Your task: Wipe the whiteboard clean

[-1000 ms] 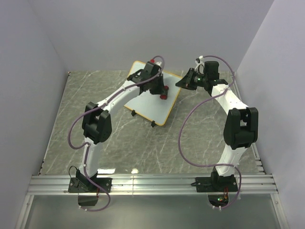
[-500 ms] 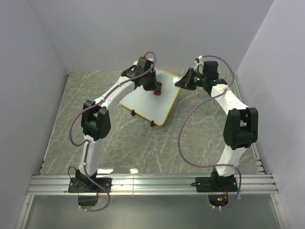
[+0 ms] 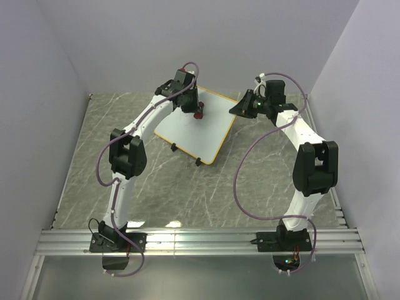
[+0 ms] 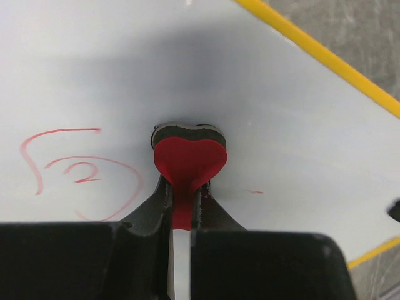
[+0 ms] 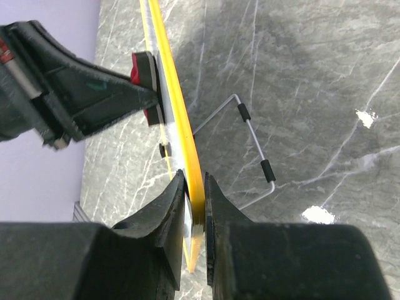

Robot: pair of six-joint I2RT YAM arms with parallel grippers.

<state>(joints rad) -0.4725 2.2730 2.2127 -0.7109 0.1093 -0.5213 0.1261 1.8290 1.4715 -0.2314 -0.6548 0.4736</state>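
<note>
Toward the far middle of the grey, marble-veined table (image 3: 187, 194), the overhead view shows the whiteboard (image 3: 203, 134), a smooth white rounded-corner panel with a thin yellow-orange rim, set at an angle between the two arms. The left gripper (image 3: 194, 110) reaches over its far part with a small red eraser (image 3: 199, 115) at its tip. The right gripper (image 3: 234, 110) meets the board's far right corner. Both sets of jaws are too small here to judge. From the left wrist, the left gripper (image 4: 183, 199) is clamped tight on the stem of the eraser (image 4: 189, 159), a glossy red heart-shaped piece backed by a dark pad that lies flat against the white surface (image 4: 281, 125). Red marker loops (image 4: 81, 172) sit just left of it, their lower part cut off by the gripper body. From the right wrist, the board (image 5: 172, 94) is seen edge-on, so its face is hidden. The right gripper (image 5: 195, 187) has its jaws pinched on the yellow rim. A bent wire stand (image 5: 244, 112) with two black sleeves juts from the back, its foot on the stone-patterned table.
</note>
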